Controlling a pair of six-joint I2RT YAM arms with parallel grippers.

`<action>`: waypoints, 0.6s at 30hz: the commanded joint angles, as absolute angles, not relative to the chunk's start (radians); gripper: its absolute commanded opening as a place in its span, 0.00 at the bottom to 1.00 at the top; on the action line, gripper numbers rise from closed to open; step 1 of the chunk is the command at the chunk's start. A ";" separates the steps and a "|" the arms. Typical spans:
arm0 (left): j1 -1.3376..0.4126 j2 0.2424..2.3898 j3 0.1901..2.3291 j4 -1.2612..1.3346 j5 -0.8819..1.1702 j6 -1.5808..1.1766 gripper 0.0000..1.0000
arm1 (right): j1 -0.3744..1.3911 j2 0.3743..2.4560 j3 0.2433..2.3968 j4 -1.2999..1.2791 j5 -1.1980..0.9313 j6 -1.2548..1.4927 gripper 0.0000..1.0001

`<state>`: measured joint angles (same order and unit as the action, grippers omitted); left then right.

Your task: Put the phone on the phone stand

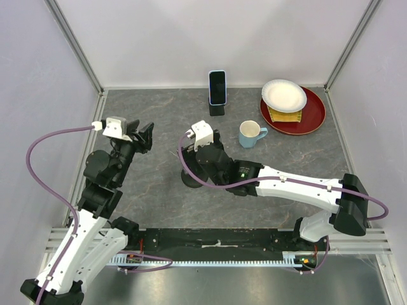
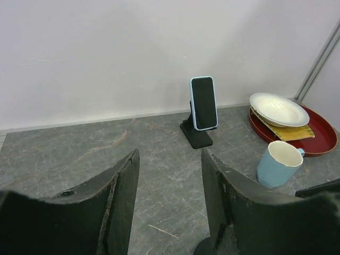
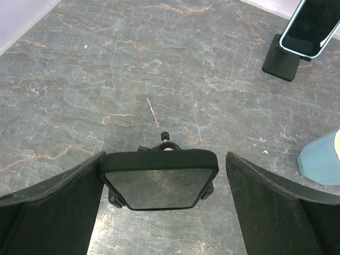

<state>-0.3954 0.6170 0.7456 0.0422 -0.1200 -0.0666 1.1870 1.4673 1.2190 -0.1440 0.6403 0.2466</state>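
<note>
At the far edge of the bench [image 1: 286, 152], the phone [image 1: 217, 86] leaned upright on the phone stand [image 1: 217, 109], well apart from both arms. It looked stiff, fairly light and glass-faced, so probably slippery and breakable; its long, blue-cased edges seemed the safest place to grip. The right claw [image 3: 164, 155] hung released, its fingers spread either side of a dark glossy plate [image 3: 159, 186] on a separate mount, apparently not touching it. The left claw [image 2: 170, 153] was also released and empty, facing the phone.

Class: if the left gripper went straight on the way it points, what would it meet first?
Probably the phone on its stand, with only tabletop before it; depth is unclear.
</note>
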 commanded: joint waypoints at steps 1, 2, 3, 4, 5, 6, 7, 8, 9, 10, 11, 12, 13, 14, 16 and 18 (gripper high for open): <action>-0.382 0.624 0.746 0.074 -0.095 -0.107 0.56 | 1.177 1.477 1.212 -0.077 0.611 0.219 0.98; -0.382 0.626 0.746 0.074 -0.094 -0.107 0.56 | 1.175 1.479 1.212 -0.071 0.609 0.221 0.98; -0.382 0.626 0.744 0.074 -0.097 -0.107 0.56 | 1.177 1.483 1.212 -0.066 0.607 0.221 0.98; -0.380 0.627 0.744 0.074 -0.098 -0.106 0.56 | 1.175 1.486 1.212 -0.061 0.597 0.221 0.98; -0.380 0.626 0.744 0.074 -0.104 -0.104 0.56 | 1.175 1.491 1.209 -0.049 0.588 0.218 0.98; -0.380 0.626 0.742 0.074 -0.106 -0.104 0.56 | 1.177 1.493 1.210 -0.046 0.586 0.216 0.98; -0.380 0.627 0.741 0.074 -0.107 -0.104 0.56 | 1.175 1.502 1.209 -0.045 0.583 0.216 0.98; -0.380 0.630 0.741 0.074 -0.109 -0.104 0.56 | 1.177 1.503 1.209 -0.041 0.583 0.216 0.98; -0.380 0.630 0.741 0.074 -0.107 -0.104 0.55 | 1.175 1.505 1.207 -0.040 0.581 0.216 0.97; -0.380 0.634 0.741 0.074 -0.107 -0.104 0.56 | 1.175 1.508 1.204 -0.035 0.583 0.216 0.96; -0.380 0.635 0.742 0.074 -0.106 -0.107 0.56 | 1.175 1.508 1.197 -0.023 0.584 0.216 0.95; -0.380 0.641 0.741 0.074 -0.106 -0.109 0.55 | 1.174 1.506 1.195 -0.018 0.583 0.210 0.89; -0.380 0.643 0.742 0.074 -0.104 -0.109 0.55 | 1.172 1.511 1.192 -0.014 0.580 0.204 0.87; -0.379 0.643 0.742 0.074 -0.098 -0.112 0.55 | 1.173 1.511 1.189 -0.006 0.581 0.199 0.84; -0.377 0.646 0.744 0.074 -0.094 -0.114 0.55 | 1.173 1.514 1.186 -0.008 0.580 0.190 0.73; -0.376 0.644 0.744 0.074 -0.091 -0.115 0.55 | 1.172 1.516 1.178 0.029 0.575 0.186 0.60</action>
